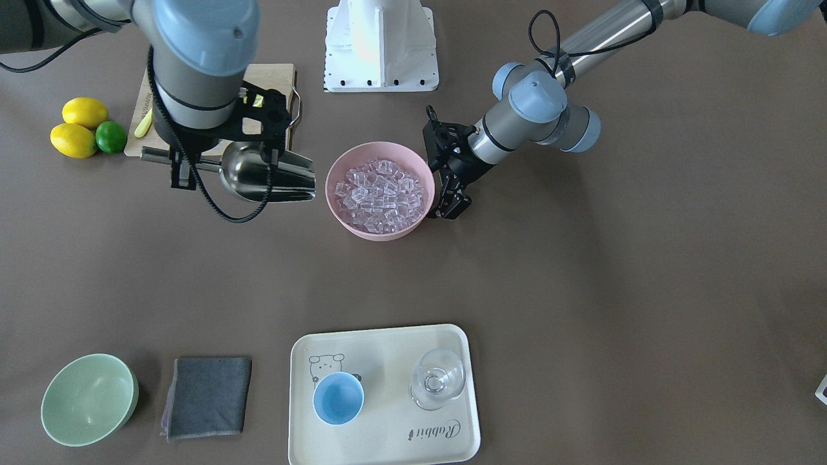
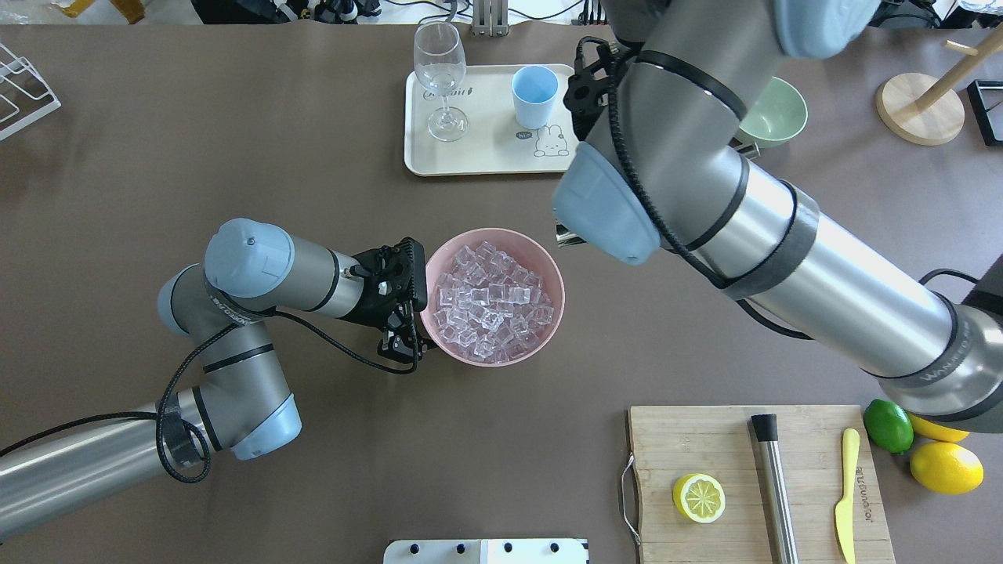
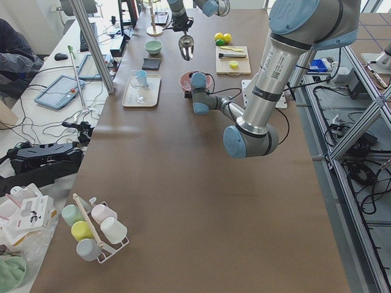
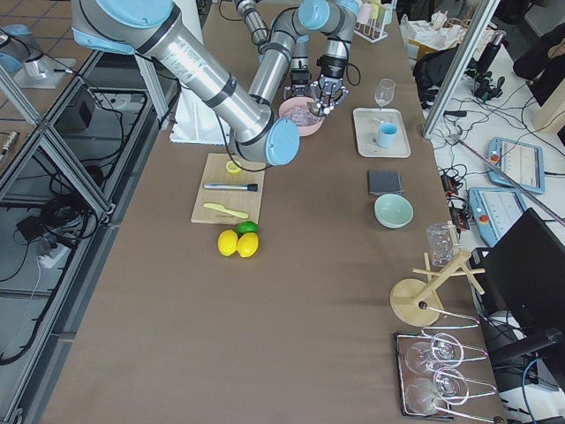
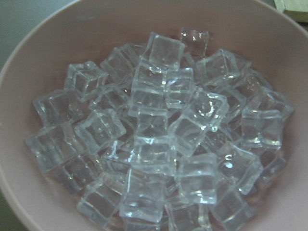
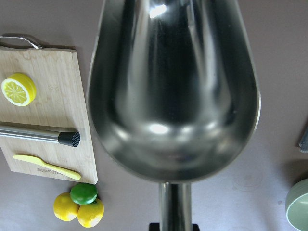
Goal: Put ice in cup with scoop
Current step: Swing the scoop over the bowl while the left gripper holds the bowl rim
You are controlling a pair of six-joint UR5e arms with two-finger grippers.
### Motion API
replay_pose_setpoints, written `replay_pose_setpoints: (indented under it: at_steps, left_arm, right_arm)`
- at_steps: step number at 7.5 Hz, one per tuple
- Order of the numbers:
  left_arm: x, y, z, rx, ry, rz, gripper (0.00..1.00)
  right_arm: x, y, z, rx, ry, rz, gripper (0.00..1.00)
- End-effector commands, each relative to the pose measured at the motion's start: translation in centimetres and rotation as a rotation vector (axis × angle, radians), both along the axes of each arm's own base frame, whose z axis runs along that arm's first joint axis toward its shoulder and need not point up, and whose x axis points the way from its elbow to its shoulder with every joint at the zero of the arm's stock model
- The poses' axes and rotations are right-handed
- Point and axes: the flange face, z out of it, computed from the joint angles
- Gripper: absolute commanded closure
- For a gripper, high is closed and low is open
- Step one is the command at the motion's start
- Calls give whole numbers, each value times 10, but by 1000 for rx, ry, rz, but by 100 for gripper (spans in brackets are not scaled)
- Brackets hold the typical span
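The ice is heaped in a pink bowl at the table's middle and fills the left wrist view. My left gripper sits at the bowl's rim on my left side and is open. My right gripper is shut on the handle of the steel scoop. It holds the scoop empty above the table, on my right of the bowl, with its mouth towards the bowl. The light-blue cup stands empty and upright on a cream tray at the far side.
A clear wine glass stands on the tray beside the cup. A pale green bowl and a grey cloth lie beyond on my right. A cutting board carries a lemon half, steel rod and yellow knife; lemons and a lime lie beside it.
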Motion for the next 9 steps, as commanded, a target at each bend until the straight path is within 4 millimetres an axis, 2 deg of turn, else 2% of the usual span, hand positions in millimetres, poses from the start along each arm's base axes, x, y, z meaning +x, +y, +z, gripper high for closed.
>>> replay_pose_setpoints:
  at_steps: [1,2,4,5,7,9]
  left_arm:
    - [1,-1,-2,-7,3,-3,2]
    - [2,-2,-5,-7,6,-3,2]
    - [6,-3,-3,-4,12,-2,2]
    - [8,-4,-2,-5,10,-2,2]
    - [9,-5,-2,-7,10,-2,2]
    - [9,-5,-2,-5,13,-2,2]
  right_arm:
    - [-57,21,-19,-22,95,-19,100]
    - [-79,44,-22,-7,132,1,100]
    - [-77,55,-19,-13,169,-5,100]
    - [-75,62,-11,-12,182,2,100]
    - [-91,73,4,-17,216,31,100]
    - [-102,74,17,-7,214,83,100]
